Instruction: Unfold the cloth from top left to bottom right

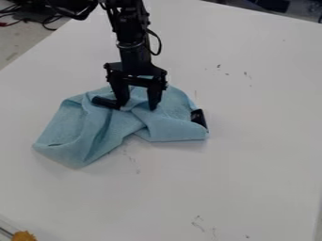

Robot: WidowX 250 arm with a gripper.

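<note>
White tabletop (252, 164) all round the gripper (138, 104), dark scuffs (246, 75) off to the view's right of it. Blue cloth (170, 123) directly beneath, bunched, folds spilling to both sides. Fingers spread, cloth between, no firm pinch apparent. For the unfolding, probably best to catch only the top layer, lift slightly, draw slowly toward lower right. Corners lost in folds; dark rod (106, 102) and dark patch (198, 117) flanking the gripper, both unclear.
</note>
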